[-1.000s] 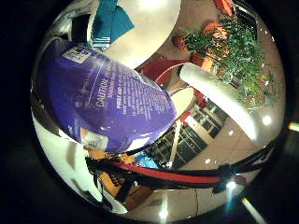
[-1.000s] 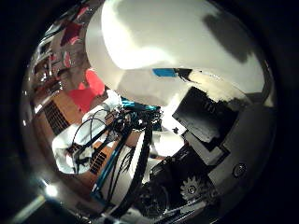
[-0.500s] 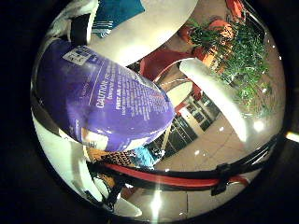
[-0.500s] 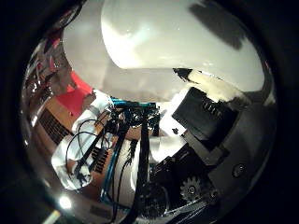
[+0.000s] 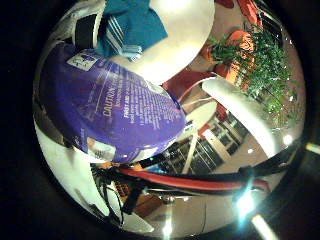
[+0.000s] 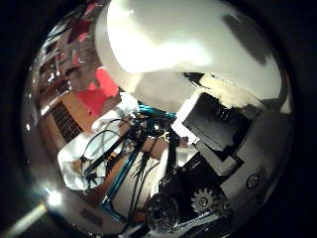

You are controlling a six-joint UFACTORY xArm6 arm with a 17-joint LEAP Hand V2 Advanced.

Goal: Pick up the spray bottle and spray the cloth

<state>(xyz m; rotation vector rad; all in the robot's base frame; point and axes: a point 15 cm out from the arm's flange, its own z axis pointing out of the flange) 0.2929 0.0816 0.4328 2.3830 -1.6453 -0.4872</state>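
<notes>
With the purple spray bottle [image 5: 107, 107] already clasped against my palm by my robot hand [image 6: 223, 163], the teal cloth [image 5: 127, 25] lies beyond it on the white table [image 5: 185, 30], unsprayed I judge.

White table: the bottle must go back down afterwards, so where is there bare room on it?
The white table is bare beside the teal cloth, out to its rim on the plant side; the thumb side view shows another broad bare stretch. Crowded only where the cloth lies, behind the spray bottle.
</notes>
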